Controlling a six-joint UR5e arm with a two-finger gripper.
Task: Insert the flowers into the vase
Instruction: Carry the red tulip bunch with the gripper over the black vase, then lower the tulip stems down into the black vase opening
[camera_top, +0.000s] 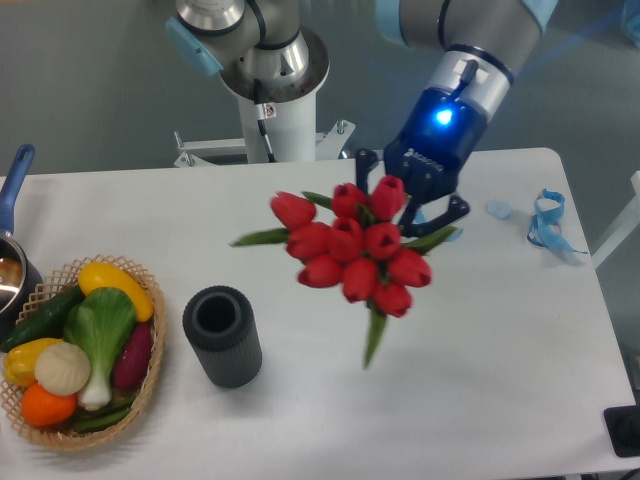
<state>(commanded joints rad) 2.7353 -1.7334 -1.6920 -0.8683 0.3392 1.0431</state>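
The flowers (352, 247), a tight bunch of red tulip heads with narrow green leaves, hang in the air above the middle of the table, heads facing the camera. My gripper (405, 205) is behind them at the upper right and is shut on the flowers' stems; its fingertips are mostly hidden by the blooms. The vase (222, 335), a short dark ribbed cylinder with a round open mouth, stands upright on the table to the lower left of the flowers, well apart from them.
A wicker basket (150, 385) of colourful vegetables sits at the front left, close to the vase. A pot with a blue handle (17, 180) is at the left edge. A blue strap (548, 222) lies at the far right. The robot base (272, 110) stands behind the table.
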